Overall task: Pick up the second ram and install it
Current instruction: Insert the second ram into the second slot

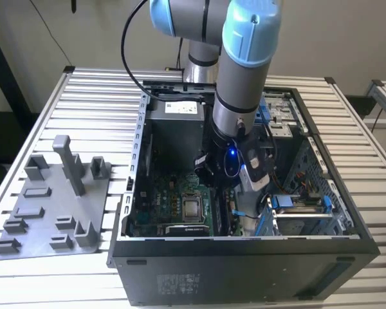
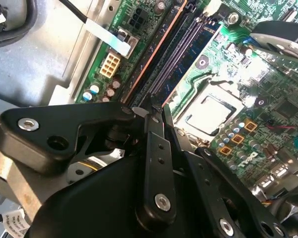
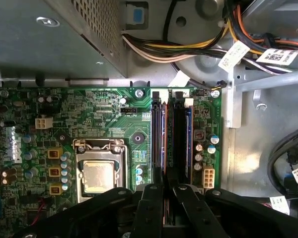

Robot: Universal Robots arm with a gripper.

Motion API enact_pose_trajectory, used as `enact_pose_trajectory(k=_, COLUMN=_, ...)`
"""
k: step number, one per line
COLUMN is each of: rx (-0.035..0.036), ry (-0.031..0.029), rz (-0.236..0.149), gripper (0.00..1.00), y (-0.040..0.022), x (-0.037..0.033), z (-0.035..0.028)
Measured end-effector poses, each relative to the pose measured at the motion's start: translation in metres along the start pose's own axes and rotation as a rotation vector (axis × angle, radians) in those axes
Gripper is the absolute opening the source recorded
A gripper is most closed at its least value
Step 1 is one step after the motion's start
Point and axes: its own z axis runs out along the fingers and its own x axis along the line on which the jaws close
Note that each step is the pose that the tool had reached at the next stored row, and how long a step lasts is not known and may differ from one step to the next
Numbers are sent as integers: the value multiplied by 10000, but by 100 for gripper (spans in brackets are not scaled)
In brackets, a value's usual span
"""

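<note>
- Your exterior view alone shows the gray holder plate [image 1: 51, 203] on the bench [image 1: 103, 103].
- The first wrist view shows the claw [image 3: 164, 198] over the memory slots [image 3: 170, 139]; you cannot tell its grip, and the second ram is indistinct there.

We see a white table of ribbed metal slats [image 1: 96, 96] carrying everything. On it, toward the exterior view's left, lies a flat gray plastic holder plate with upright posts [image 1: 51, 206], near the table's left edge. Just beside it, toward the exterior view's right, rests an open black metal computer case [image 1: 244, 270], lying on its side and spanning most of the table from near edge to far.
</note>
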Motion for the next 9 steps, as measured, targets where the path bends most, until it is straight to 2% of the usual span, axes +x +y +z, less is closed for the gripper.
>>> enact_pose_trajectory(k=9, rx=-3, ry=14, rz=-1, gripper=14, y=1, x=-18, z=23)
